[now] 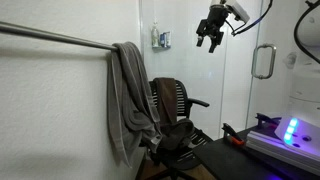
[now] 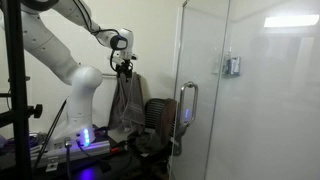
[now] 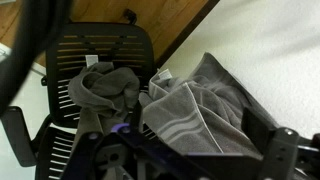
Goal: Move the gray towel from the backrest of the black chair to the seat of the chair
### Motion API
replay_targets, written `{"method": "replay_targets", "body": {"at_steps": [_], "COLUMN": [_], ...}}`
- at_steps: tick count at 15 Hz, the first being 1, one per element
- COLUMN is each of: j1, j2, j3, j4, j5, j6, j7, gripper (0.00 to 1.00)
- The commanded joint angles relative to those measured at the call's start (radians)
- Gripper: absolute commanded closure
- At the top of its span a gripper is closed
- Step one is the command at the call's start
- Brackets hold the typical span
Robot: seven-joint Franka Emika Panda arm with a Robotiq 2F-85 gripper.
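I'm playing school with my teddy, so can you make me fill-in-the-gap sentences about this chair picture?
1. On the black chair, the gray towel lies on the ____.
2. The lighter towel hangs over a metal ____.
3. The gripper hangs high above the chair, holding ____.
Missing words: seat; bar; nothing.

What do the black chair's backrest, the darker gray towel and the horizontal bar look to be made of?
The black chair backrest: likely hard plastic with a matte finish, judging by its open slatted ribs. The gray towel: soft woven cloth, possibly terry, lying in limp folds. The bar: apparently metal, with a dull silver sheen.
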Motion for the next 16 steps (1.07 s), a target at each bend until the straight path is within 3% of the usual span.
{"method": "replay_targets", "body": {"at_steps": [1,5,9,10,12,13,14,16], "j1": [-0.013,0.005,0.019,0.032,0.107,0.113,0.059,0.084], "j2": [0.001,0.185,0.402,0.434,0.419,0.393,0.419,0.411], "j3": [0.011,0.002,0.004,-0.006,-0.057,-0.049,-0.010,-0.013], "j4": [-0.003,0.031,0.138,0.155,0.166,0.155,0.152,0.157], "j5": [0.010,0.070,0.102,0.115,0.214,0.236,0.189,0.218], "j6": [-0.010,0.264,0.448,0.474,0.415,0.385,0.430,0.411], "j7": [-0.008,-0.020,0.019,0.007,-0.087,-0.109,-0.057,-0.077], "gripper": [0.00,0.00,0.00,0.00,0.00,0.00,0.00,0.00]}}
